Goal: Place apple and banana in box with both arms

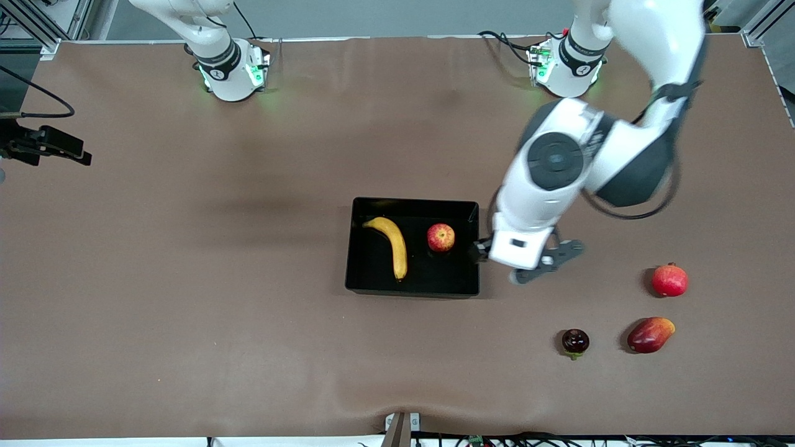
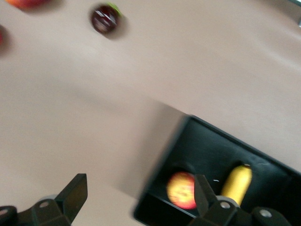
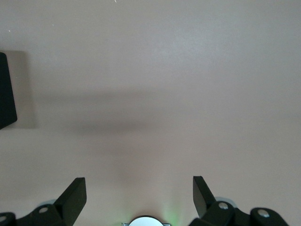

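Left gripper (image 1: 518, 261) hangs over the box's (image 1: 412, 286) wall at the left arm's end, jaws spread wide, holding nothing; in the left wrist view its fingers (image 2: 75, 190) straddle that wall with bare air between them. Right gripper (image 3: 139, 195) is also wide and empty, over bare brown table (image 1: 186, 279) out to the side, away from its own base; the right arm waits, its base, lower links and gripper in the front view.

Task things: apple (image 1: 440, 237) lies inside the box, in the half toward the left arm. Banana (image 1: 389, 245) lies inside too, beside the apple toward the right arm's end, not touching it. Its long axis runs roughly toward the front camera, stem tip at the end away from the camera, curved.

Key relation: the apple sits just inward of the left gripper, across the box wall and lower; the left arm is much the nearer to both fruits. Judging by how things lie, both fruits are in, so the placing looks done and the likely next move is the left arm pulling clear. Risk is small: a finger catching the box wall.

Left arm pose: reaches out from its base, elbow high, wrist bent down over the box edge.

Distractors, untouched, toward the left arm's end: plain red fruit (image 1: 669, 280), red-orange mango-like fruit (image 1: 649, 334), dark round fruit (image 1: 575, 341).
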Controlling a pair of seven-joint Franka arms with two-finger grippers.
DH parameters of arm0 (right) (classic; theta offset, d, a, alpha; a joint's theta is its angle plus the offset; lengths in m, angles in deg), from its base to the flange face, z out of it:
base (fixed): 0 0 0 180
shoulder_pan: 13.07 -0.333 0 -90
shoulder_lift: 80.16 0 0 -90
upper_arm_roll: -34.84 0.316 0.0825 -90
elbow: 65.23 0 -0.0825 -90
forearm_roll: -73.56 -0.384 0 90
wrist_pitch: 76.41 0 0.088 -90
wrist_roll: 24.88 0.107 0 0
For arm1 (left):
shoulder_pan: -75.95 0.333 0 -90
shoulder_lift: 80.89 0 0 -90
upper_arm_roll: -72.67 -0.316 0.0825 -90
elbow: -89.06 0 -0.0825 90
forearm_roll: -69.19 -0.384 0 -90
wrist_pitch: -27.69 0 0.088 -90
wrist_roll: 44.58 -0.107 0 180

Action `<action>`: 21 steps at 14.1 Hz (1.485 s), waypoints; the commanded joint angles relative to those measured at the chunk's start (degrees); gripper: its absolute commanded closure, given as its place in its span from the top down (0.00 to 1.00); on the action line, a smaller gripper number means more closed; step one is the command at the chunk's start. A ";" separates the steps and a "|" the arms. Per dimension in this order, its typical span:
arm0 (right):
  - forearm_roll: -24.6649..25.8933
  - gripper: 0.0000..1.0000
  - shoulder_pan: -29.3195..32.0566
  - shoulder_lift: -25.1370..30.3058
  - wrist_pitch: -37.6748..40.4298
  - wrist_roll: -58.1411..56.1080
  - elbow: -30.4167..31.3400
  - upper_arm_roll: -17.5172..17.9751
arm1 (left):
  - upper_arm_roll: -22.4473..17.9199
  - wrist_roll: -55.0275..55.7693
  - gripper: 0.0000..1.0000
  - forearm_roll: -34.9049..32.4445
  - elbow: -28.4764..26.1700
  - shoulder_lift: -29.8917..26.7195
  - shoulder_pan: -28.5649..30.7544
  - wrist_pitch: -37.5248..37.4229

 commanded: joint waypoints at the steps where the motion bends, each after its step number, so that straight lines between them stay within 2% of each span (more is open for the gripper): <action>1: -0.64 1.00 -0.55 0.45 -0.17 0.15 0.10 -0.22 | 0.36 -9.51 1.00 0.46 -2.39 -6.19 5.50 -5.68; 5: -0.64 1.00 -0.99 0.54 -0.34 0.32 0.01 -0.22 | 0.54 -21.13 1.00 0.46 -4.41 -12.25 12.27 -9.56; 12: -0.64 1.00 -0.99 0.54 0.18 0.41 0.01 -0.22 | 0.54 -34.31 1.00 1.86 -5.12 -17.62 20.36 -12.20; 15: -0.55 1.00 -0.99 0.63 0.45 0.33 -0.17 -0.30 | 0.54 -38.97 1.00 5.11 -5.21 -19.55 23.97 -13.08; 19: 0.24 1.00 -0.99 0.80 0.53 0.15 -0.43 -0.30 | 0.45 -42.94 1.00 5.99 -5.21 -20.88 25.38 -13.96; 21: 0.33 1.00 -0.99 0.81 0.71 0.15 -0.61 -0.30 | -1.91 -43.03 1.00 8.01 -7.13 -23.24 23.46 -13.96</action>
